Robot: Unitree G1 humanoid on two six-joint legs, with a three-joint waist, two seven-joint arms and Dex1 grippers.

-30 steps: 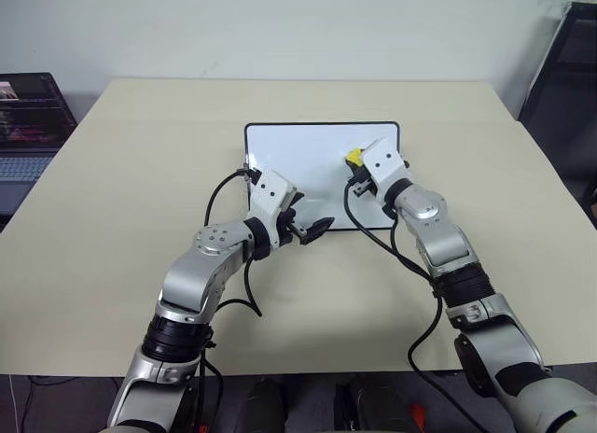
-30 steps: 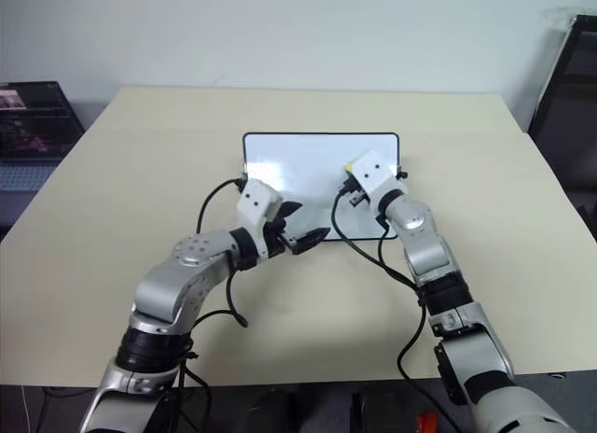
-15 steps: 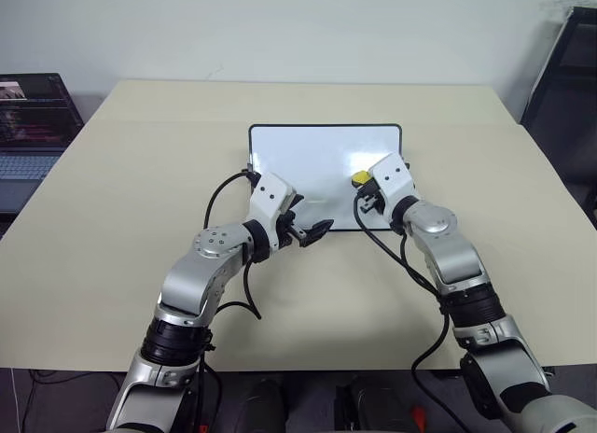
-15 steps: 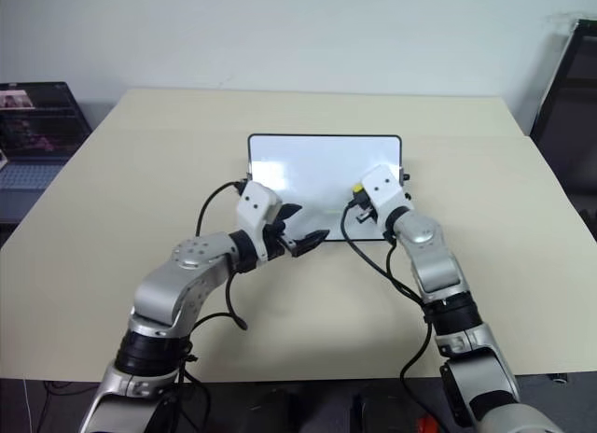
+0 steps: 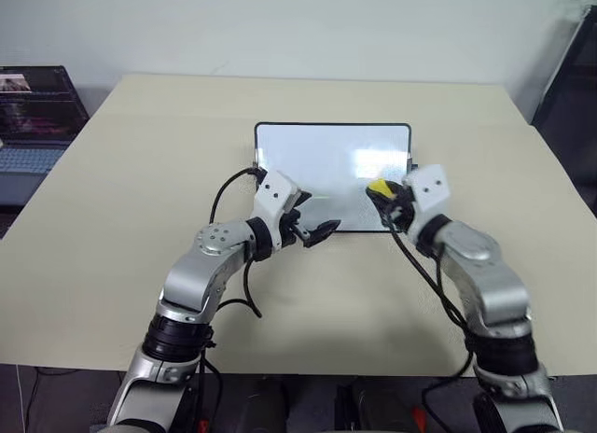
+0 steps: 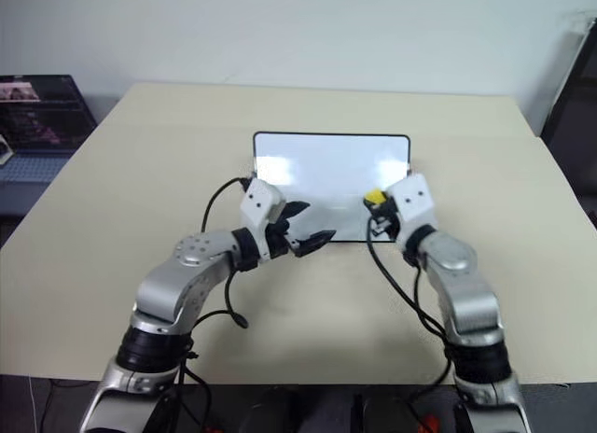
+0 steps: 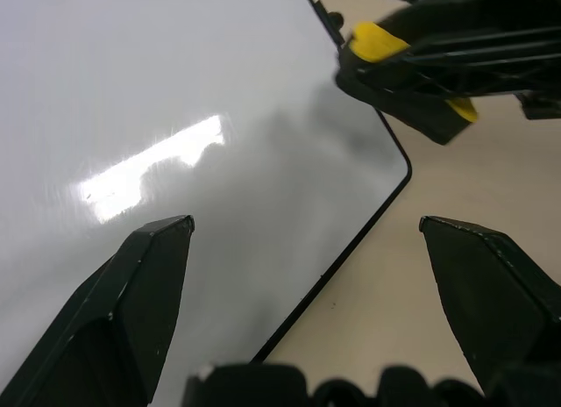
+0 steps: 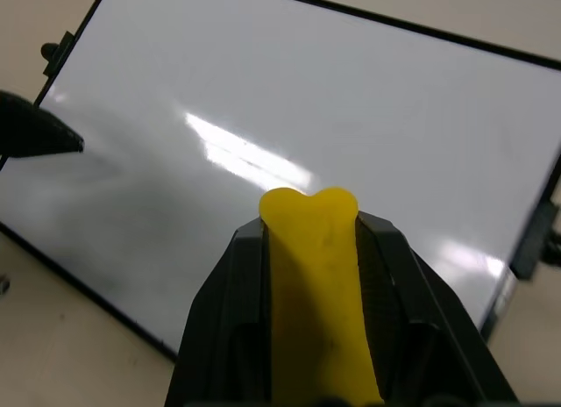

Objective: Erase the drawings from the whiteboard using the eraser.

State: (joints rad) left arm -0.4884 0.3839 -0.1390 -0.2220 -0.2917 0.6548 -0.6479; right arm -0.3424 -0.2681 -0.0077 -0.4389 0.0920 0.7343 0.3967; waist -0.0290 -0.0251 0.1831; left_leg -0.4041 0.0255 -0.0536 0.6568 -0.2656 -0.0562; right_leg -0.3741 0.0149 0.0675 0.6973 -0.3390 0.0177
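While 1 small rectangular whiteboard [image 5: 322, 167] with a thin black frame and rounded corners stands propped up near the centre of the beige table [image 5: 112, 209], 2 robot grippers sit at its lower edge. No marker strokes can be made out on the white surface, which carries 2 bright patches of glare.

The right gripper [image 5: 382, 194] is clamped on 1 small yellow block eraser [image 5: 379, 186]. In the right wrist view, the eraser [image 8: 314, 284] sits squeezed between 2 black fingers [image 8: 223, 328], with its rounded yellow end projecting past them toward the board. From the head camera, the eraser is in front of the lower right corner of the board; whether it touches the surface cannot be told.

The left gripper [image 5: 312, 230] is positioned at the lower edge of the board, left of the right gripper and well apart from it. Its 2 black fingers [image 7: 131, 302] are spread wide apart with nothing between them. In the left wrist view, one finger lies over the white surface and the other over the bare table beyond the lower right corner of the frame. That view also includes the right gripper and its eraser [image 7: 372, 43].

1 dark laptop [image 5: 37, 116] sits beyond the far left corner of the table. 1 dark object [image 5: 574, 88] stands beside the far right edge of the table.
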